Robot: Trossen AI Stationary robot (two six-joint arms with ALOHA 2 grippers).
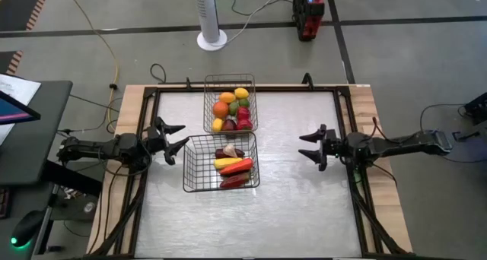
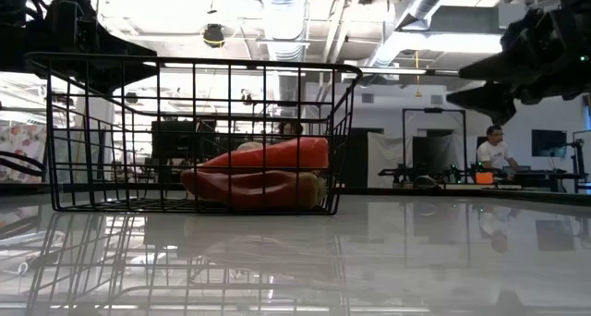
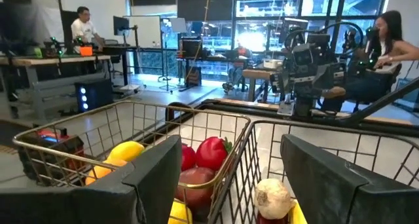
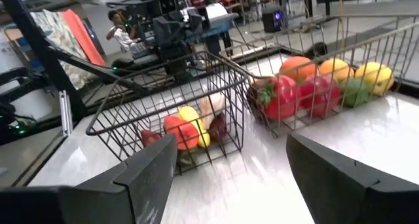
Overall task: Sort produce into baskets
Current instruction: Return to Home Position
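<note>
My left hand [image 1: 181, 136] and right hand [image 1: 303, 146] hang wide open, empty, either side of the dark basket [image 1: 196, 169]

No writing, label, brand, number or sign can be read in any of the four views. A white sheet [image 1: 15, 87] lying beyond the left edge of the worktop [image 1: 304, 207] carries marks, but they are too small to make out

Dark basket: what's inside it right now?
The dark basket holds a long yellow piece, two long red pieces, and a pale bulb. A dark purple piece shows beneath the bulb.
</note>
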